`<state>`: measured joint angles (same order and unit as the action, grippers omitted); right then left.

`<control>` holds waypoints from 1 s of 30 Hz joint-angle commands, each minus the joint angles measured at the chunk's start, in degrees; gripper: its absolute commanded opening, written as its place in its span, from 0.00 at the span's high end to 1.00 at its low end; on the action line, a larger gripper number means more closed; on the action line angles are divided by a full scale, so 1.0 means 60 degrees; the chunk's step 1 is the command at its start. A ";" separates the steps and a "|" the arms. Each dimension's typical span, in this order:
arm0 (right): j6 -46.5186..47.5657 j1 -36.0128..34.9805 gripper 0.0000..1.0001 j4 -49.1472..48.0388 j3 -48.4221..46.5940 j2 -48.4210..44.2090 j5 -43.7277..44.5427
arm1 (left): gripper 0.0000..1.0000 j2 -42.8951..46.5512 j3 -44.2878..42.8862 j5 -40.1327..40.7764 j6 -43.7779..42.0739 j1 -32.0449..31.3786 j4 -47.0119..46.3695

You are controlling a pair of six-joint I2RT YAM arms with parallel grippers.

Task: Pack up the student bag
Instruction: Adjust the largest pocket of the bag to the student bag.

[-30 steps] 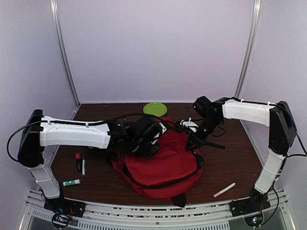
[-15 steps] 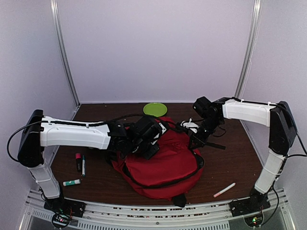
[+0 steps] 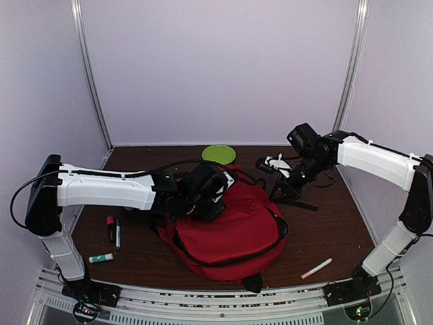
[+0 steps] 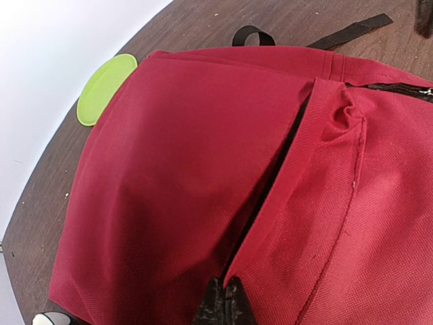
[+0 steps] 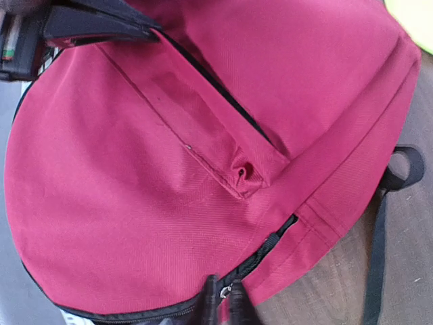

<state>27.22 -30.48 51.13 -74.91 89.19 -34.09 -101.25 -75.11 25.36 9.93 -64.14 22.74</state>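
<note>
The red student bag (image 3: 226, 227) lies in the middle of the table with its black straps at the far side. My left gripper (image 3: 211, 200) is shut on a red fabric edge (image 4: 270, 223) next to a dark open slit; its closed tips (image 4: 225, 302) show at the bottom of the left wrist view. My right gripper (image 3: 277, 195) is at the bag's right far corner. In the right wrist view its tips (image 5: 233, 308) are apart over the metal zipper pull (image 5: 224, 292) of the black zipper (image 5: 270, 245) along the bag's edge (image 5: 135, 203).
A green disc (image 3: 218, 154) lies behind the bag. A pink highlighter (image 3: 109, 228), a dark pen (image 3: 118, 234) and a glue stick (image 3: 101, 258) lie at the left. A white marker (image 3: 316, 268) lies at the front right. Black straps (image 3: 298, 203) trail right of the bag.
My right arm has swung right and back and its wrist has risen, with the gripper still at the bag's corner. The left arm and the bag have hardly moved.
</note>
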 commanded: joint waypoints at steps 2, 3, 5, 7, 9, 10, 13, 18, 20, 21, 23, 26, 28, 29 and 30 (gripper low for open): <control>0.0340 0.0026 0.78 0.0513 -0.0376 0.0905 0.0042 | 1.00 0.0037 0.0016 0.0191 -0.0134 0.0089 -0.0626; 0.0390 0.0023 0.76 0.0589 -0.0520 0.1136 0.0093 | 1.00 0.0054 0.0035 0.0207 -0.0112 0.0089 -0.0646; 0.0426 0.0034 0.70 0.0697 -0.0864 0.1549 0.0315 | 1.00 0.0118 0.0126 0.0200 -0.0075 0.0084 -0.0727; 0.0471 0.0024 0.66 0.0839 -0.1170 0.1957 0.0614 | 1.00 0.0172 0.0168 0.0196 -0.0047 0.0097 -0.0744; 0.0488 0.0025 0.64 0.0967 -0.1406 0.2319 0.0904 | 1.00 0.0201 0.0195 0.0209 0.0003 0.0099 -0.0743; 0.0480 0.0026 0.64 0.1002 -0.1479 0.2443 0.1070 | 1.00 0.0225 0.0219 0.0213 0.0017 0.0099 -0.0754; 0.0391 0.0012 0.63 0.1109 -0.1569 0.2737 0.1547 | 1.00 0.0284 0.0270 0.0261 0.0042 0.0091 -0.0758; 0.0414 -0.0047 0.60 0.1165 -0.1394 0.2714 0.2018 | 1.00 0.0301 0.0344 0.0342 0.0047 0.0097 -0.0773; 0.0453 -0.0096 0.60 0.1139 -0.1284 0.2676 0.2224 | 1.00 0.0291 0.0346 0.0370 0.0031 0.0098 -0.0787; 0.0465 -0.0130 0.59 0.1143 -0.1251 0.2678 0.2279 | 1.00 0.0293 0.0346 0.0372 0.0026 0.0099 -0.0800; 0.0573 -0.0204 0.58 0.1312 -0.1238 0.2700 0.2168 | 1.00 0.0294 0.0332 0.0386 0.0030 0.0099 -0.0806; 0.0677 -0.0428 0.54 0.1396 -0.1191 0.2685 0.2086 | 1.00 0.0314 0.0316 0.0394 0.0077 0.0099 -0.0817; 0.0688 -0.0620 0.52 0.1279 -0.1115 0.2671 0.2225 | 1.00 0.0347 0.0341 0.0401 0.0128 0.0099 -0.0866; 0.0655 -0.0688 0.52 0.1162 -0.1100 0.2708 0.2332 | 1.00 0.0362 0.0365 0.0401 0.0142 0.0099 -0.0892; 0.0576 -0.0735 0.52 0.1049 -0.1094 0.2762 0.2499 | 1.00 0.0379 0.0385 0.0422 0.0158 0.0099 -0.0914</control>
<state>30.52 -33.08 57.58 -82.59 105.56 -22.06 -101.14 -73.52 26.20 9.82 -64.05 20.47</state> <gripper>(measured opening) 0.483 0.015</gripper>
